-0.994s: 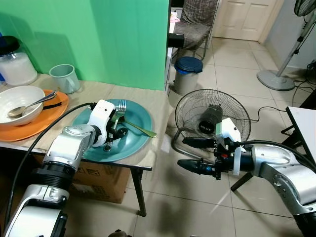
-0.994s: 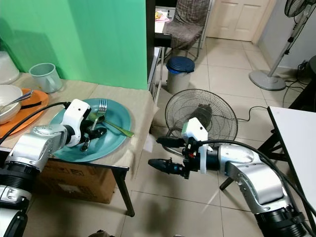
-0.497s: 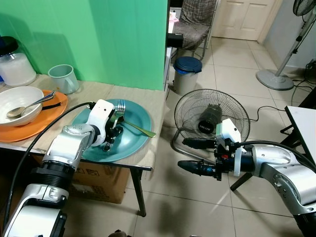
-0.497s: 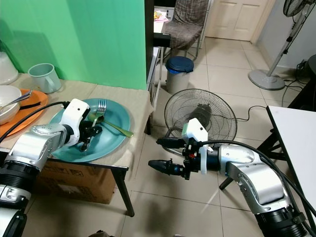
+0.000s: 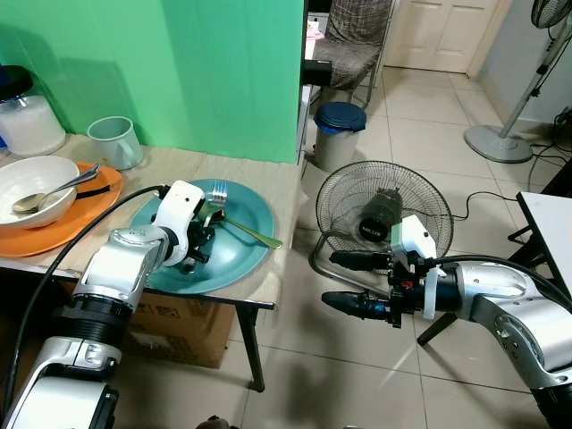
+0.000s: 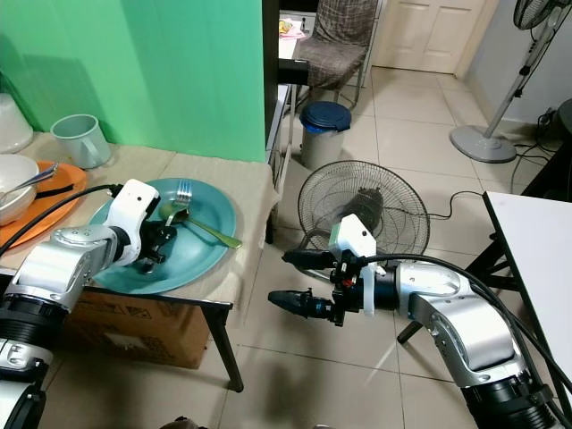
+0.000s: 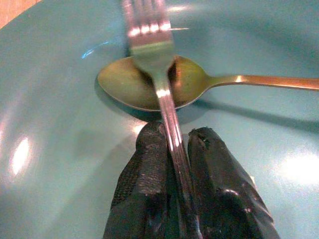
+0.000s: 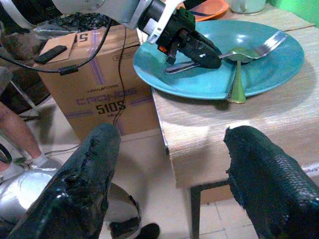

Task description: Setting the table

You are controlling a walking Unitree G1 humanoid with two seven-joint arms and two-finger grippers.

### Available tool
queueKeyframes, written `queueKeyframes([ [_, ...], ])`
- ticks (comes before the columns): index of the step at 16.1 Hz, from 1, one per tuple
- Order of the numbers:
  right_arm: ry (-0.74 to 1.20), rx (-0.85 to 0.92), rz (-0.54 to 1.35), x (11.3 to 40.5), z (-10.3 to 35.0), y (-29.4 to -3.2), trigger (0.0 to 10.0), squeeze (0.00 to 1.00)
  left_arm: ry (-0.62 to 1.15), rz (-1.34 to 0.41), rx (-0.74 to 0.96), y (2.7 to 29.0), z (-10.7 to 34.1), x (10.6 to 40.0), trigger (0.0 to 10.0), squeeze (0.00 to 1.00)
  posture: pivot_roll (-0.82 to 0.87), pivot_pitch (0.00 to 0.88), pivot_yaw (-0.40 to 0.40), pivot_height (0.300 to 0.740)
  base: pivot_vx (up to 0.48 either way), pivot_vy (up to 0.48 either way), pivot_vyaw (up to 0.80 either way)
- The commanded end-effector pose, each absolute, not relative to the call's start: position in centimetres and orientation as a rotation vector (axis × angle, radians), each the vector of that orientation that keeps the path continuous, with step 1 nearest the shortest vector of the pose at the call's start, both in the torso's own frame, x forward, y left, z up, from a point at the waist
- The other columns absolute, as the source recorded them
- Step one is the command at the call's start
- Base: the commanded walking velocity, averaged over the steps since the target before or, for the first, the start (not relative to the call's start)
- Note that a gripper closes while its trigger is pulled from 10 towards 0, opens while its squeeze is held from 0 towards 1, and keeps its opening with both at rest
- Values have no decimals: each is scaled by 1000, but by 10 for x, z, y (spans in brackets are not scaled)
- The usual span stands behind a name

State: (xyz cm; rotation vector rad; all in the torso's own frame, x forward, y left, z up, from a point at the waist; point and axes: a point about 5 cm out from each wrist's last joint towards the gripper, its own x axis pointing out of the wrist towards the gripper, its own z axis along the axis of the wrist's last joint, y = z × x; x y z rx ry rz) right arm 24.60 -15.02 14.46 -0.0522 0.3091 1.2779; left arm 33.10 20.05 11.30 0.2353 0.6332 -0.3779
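Note:
A round blue plate (image 5: pixel 241 261) lies at the near right corner of the low table (image 5: pixel 277 192). On it are a silver fork (image 7: pixel 149 45) and a gold spoon (image 7: pixel 124 84), the fork's neck crossing the spoon's bowl. My left gripper (image 7: pixel 174 132) rests low over the plate, shut on the fork's handle; from the head it sits at the plate's left half (image 5: pixel 198 243). My right gripper (image 5: pixel 328 279) hangs open over the floor beside the table, nothing between its fingers, facing the plate (image 8: pixel 269 64).
An orange plate (image 5: pixel 63 228) carrying a white bowl (image 5: pixel 36 183) with a spoon, a pale cup (image 5: pixel 116 141) and a jar (image 5: pixel 27 112) stand further left. A floor fan (image 5: pixel 384 214) is behind my right arm, a cardboard box (image 8: pixel 99 99) under the table, a white table (image 5: pixel 550 223) at right.
My left gripper has drawn back slightly to the left across the plate with the fork in it. The right arm has not moved.

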Motion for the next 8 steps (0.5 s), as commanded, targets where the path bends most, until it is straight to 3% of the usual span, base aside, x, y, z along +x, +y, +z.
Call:
queueKeyframes([
  [1, 308, -66, 1291, 247, 146, -151, 10000, 0, 678, -370, 235, 202, 105, 325, 0, 0, -64, 0, 12, 740, 0, 0, 0],
  [8, 298, -75, 1288, 249, 146, -152, 10000, 0, 634, -296, 243, 212, 114, 313, 0, 0, -62, 0, 10, 740, 0, 0, 0],
])
